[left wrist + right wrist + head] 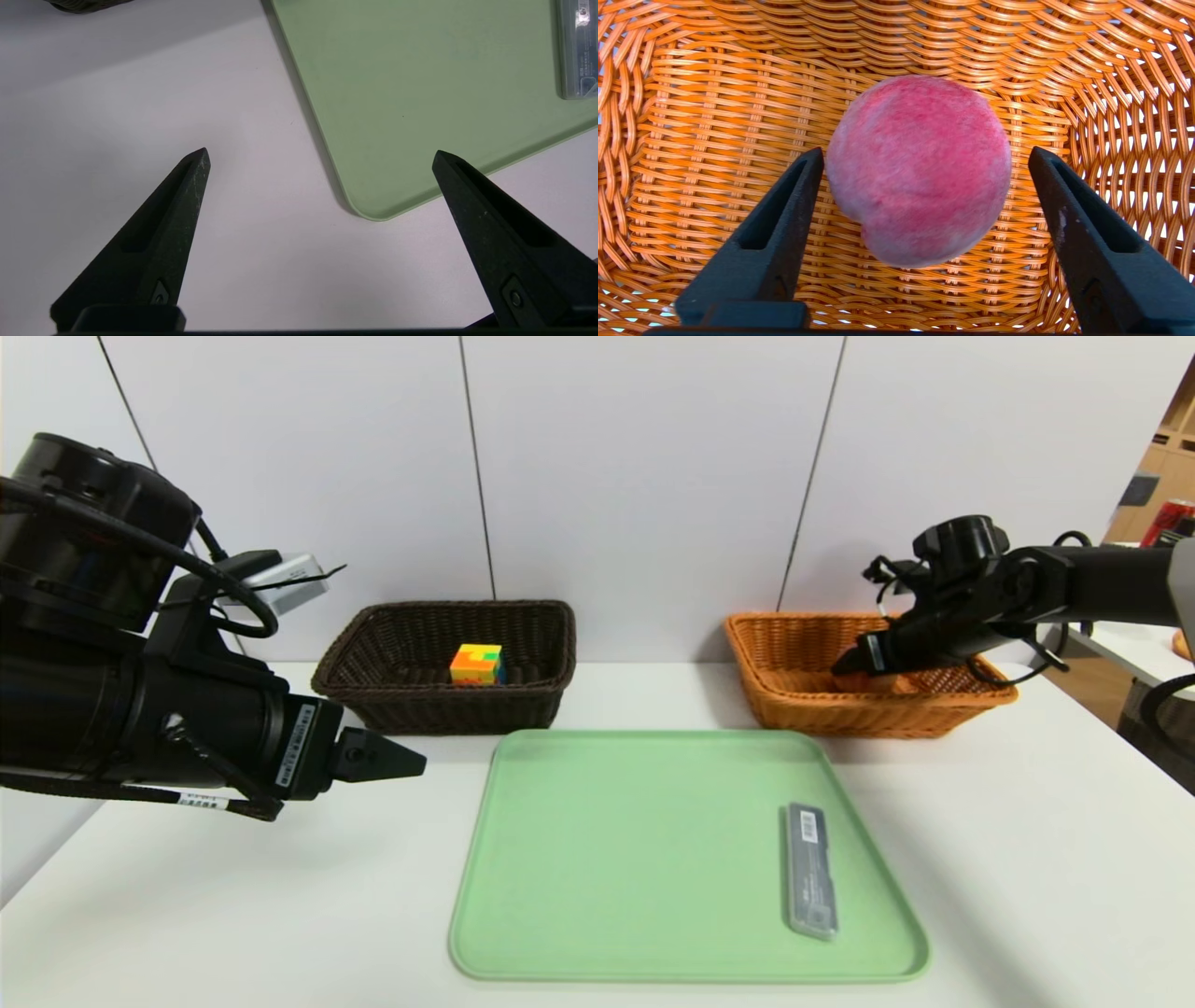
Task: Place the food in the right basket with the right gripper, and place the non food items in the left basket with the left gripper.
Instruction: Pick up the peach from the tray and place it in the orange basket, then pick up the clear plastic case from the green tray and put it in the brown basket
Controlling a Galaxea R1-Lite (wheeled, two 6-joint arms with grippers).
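Right gripper [926,151]: released, fingers spread either side of the peach [920,172], lowered for a gentle drop.
Peach: inside the orange-tan basket [868,717].
Left gripper [321,151]: spread, empty, beside the tray [644,979].
Puzzle cube [476,665]: in the dark brown basket [448,709].
Grey case [810,870]: near the tray's right edge, open room around.

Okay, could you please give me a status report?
Right gripper open around peach in orange basket; left gripper open, beside tray; grey case on tray.
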